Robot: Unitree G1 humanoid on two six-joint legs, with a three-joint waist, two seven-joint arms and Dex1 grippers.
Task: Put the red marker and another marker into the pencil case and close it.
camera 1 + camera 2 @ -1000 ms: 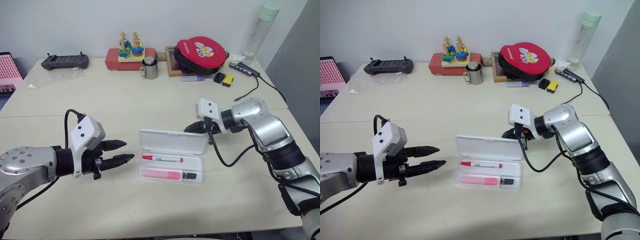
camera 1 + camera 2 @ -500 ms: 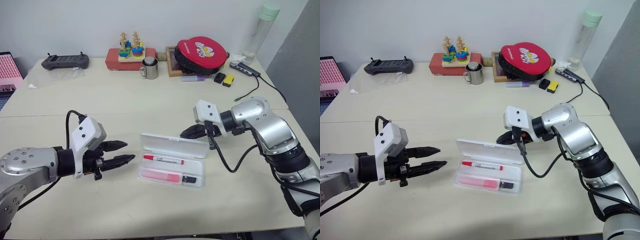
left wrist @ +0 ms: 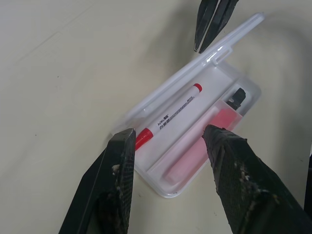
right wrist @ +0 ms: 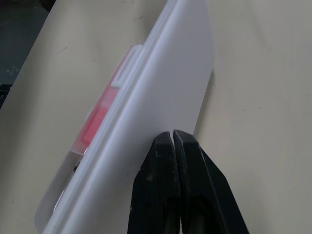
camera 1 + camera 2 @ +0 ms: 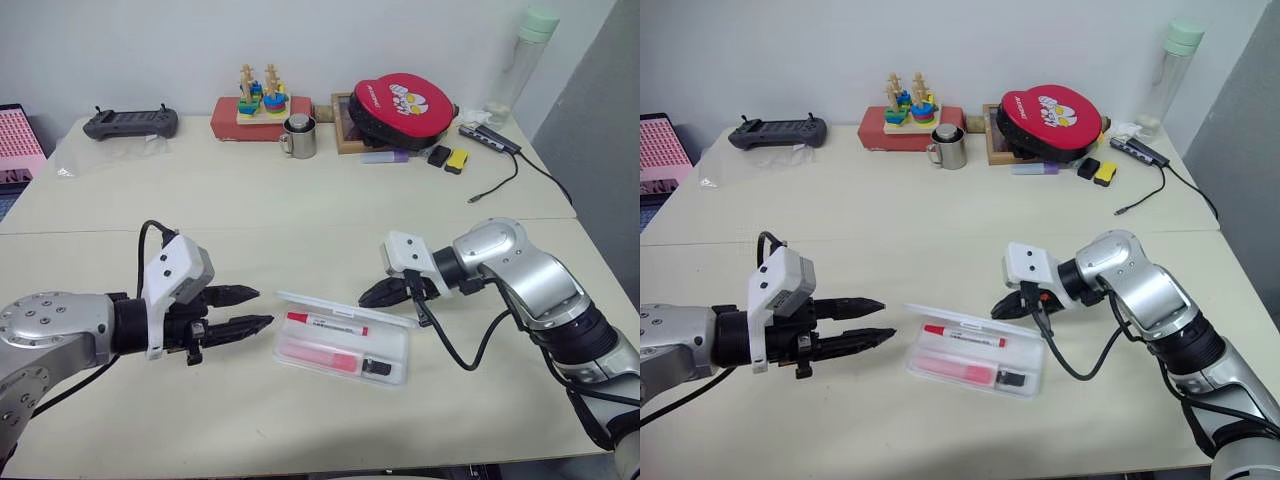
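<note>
The left gripper (image 5: 252, 309) is being held with its fingers parted and empty, just left of the pencil case (image 5: 345, 340) on the table (image 5: 300, 200). Inside the case, the red marker (image 5: 325, 320) is being kept in the far compartment and the pink highlighter (image 5: 325, 352) in the near one. The lid (image 4: 161, 97) is being pressed, half lowered, by the closed, empty right gripper (image 5: 368, 296).
</note>
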